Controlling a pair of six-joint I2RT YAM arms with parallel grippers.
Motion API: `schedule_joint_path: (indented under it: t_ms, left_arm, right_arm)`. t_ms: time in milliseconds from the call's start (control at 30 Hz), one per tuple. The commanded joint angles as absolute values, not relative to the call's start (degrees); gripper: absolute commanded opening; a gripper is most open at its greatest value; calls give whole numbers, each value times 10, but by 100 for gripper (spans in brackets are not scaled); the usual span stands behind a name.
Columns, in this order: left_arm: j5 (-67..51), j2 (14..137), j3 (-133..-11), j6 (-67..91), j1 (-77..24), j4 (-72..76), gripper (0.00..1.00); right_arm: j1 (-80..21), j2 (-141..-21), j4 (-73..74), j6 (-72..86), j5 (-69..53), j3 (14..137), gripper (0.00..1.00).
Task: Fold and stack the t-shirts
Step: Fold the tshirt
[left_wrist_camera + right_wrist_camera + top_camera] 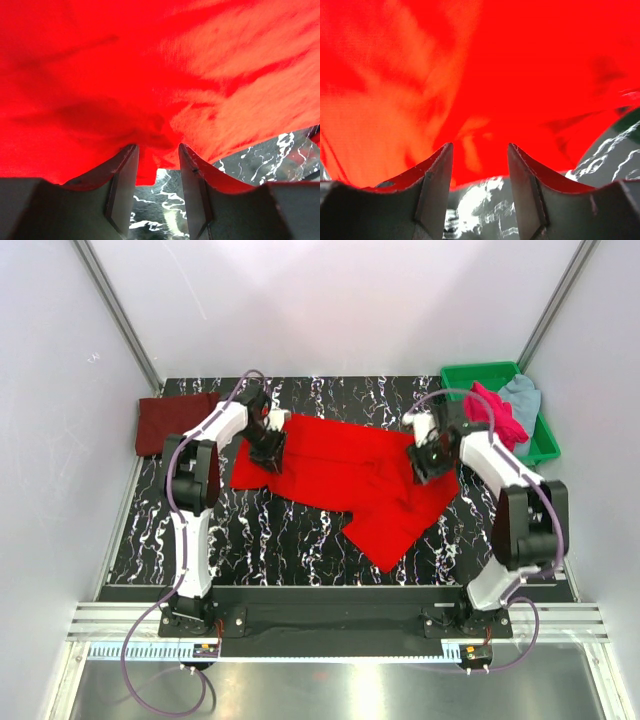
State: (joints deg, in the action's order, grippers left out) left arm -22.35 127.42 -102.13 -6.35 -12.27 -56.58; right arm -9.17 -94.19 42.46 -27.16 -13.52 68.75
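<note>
Poises left claw and right claw, both parted and gripping nothing, at opposite ends of the red shirt.

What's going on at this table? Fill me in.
Two arms work a bright red t-shirt spread on the marbled table. The left gripper is at its left edge with cloth bunched at its jaws; the right gripper stands open over the right side. A maroon shirt lies far left; a pink shirt and a grey-blue shirt sit on the green tray.

You see red shirt centre, maroon shirt upper left, pink shirt, grey-blue shirt, green tray, black white-veined table.
</note>
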Motion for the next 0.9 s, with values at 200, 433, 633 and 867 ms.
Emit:
schedule_joint_path:
  t_ms: [200,433,633,867]
  left_arm:
    - [-200,1317,-1157,-112,-81,-567,45]
    - [-149,1353,-1179,-92,-65,-551,45]
    - [-127,1370,-1167,-71,-64,-549,46]
    - [-98,1354,-1131,-55,-65,-548,46]
  right_arm:
    - [13,-1124,360,-54,-226,847,54]
    - [27,-1206,375,-37,-244,886,54]
    - [33,-1266,402,-40,-252,953,54]
    - [36,-1349,439,-46,-250,1078,54]
